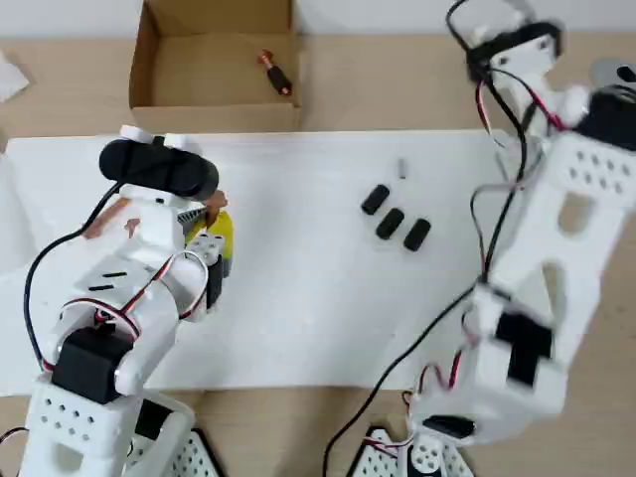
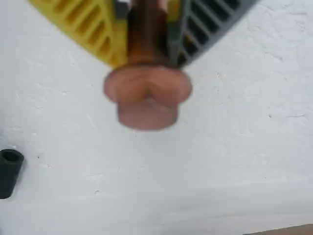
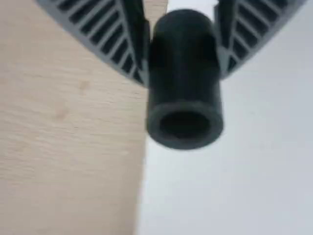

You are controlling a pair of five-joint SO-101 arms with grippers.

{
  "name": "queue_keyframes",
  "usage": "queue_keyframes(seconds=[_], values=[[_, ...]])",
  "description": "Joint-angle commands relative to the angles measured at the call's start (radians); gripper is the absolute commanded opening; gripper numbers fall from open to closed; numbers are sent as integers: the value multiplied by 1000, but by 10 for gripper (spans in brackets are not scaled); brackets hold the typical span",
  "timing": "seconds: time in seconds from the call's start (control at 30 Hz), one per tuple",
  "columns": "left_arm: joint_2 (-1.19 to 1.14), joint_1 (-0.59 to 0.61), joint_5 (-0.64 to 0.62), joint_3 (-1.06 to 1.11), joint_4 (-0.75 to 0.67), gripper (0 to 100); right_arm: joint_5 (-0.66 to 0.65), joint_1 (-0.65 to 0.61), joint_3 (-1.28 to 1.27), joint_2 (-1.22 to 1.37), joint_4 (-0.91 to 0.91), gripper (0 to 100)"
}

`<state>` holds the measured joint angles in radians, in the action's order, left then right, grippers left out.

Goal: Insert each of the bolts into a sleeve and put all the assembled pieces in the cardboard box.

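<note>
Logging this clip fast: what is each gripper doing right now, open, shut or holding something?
Left gripper: shut on a copper bolt.
Right gripper: shut on a black sleeve.

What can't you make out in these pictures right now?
Left wrist view: bolt, shank hidden inside the left hand.
Right wrist view: sleeve, rear end hidden by the right hand.
High view: small grey item by the loose sleeves, too small to identify.
High view: cardboard box, far wall cut off by the top edge.
</note>
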<state>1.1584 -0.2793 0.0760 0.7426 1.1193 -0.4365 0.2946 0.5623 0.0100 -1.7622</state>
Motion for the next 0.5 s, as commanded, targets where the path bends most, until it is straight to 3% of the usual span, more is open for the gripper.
queue_keyframes(seconds=[0.0,0.23,0.47], values=[[19,12,0,-57,0,6,97,-39,-84,-291,-2,9],[21,12,2,-57,0,6,160,-131,-575,-647,230,9],[21,57,52,-28,-8,5,404,-189,-1227,-983,740,9]])
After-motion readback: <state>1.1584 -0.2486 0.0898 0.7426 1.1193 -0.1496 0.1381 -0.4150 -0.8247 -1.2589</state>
